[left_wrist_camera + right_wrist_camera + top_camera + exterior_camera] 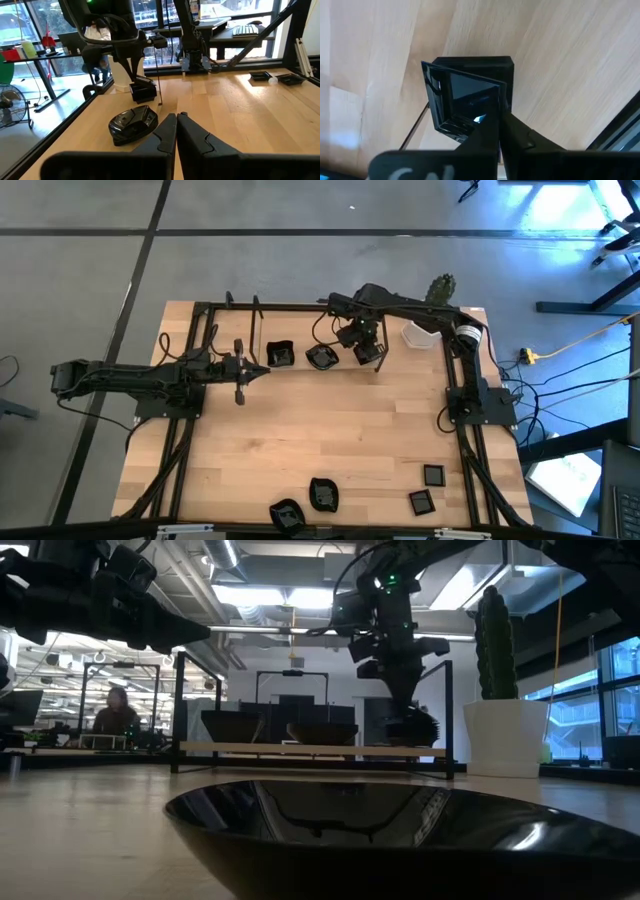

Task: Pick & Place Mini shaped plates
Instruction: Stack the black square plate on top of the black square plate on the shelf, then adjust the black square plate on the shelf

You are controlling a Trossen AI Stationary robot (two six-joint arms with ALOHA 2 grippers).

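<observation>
Several small glossy black plates lie on the wooden table. A squarish one [281, 354] and a wavy one [322, 357] sit on a raised shelf near the far edge, and several more [324, 494] [433, 475] sit along the near edge. My right gripper [368, 352] points down at the far middle, shut on a square plate [465, 100]. My left gripper [176, 117] waits level and shut at the left, just short of the squarish plate [133, 124]. My right gripper pinches one rim [485, 122] of the square plate between its two fingers, coming from above and pointing down. The plate hangs tilted below the fingers, close over the raised wooden shelf. Whether its lower edge still touches the wood, I cannot tell.
A white pot [420, 333] with a green cactus [495, 630] stands at the far right, beside the right arm. Black frame rails run along the table's far edge and sides [300, 308]. One black plate [400, 830] lies right before the low camera. Bare wood fills the table's middle.
</observation>
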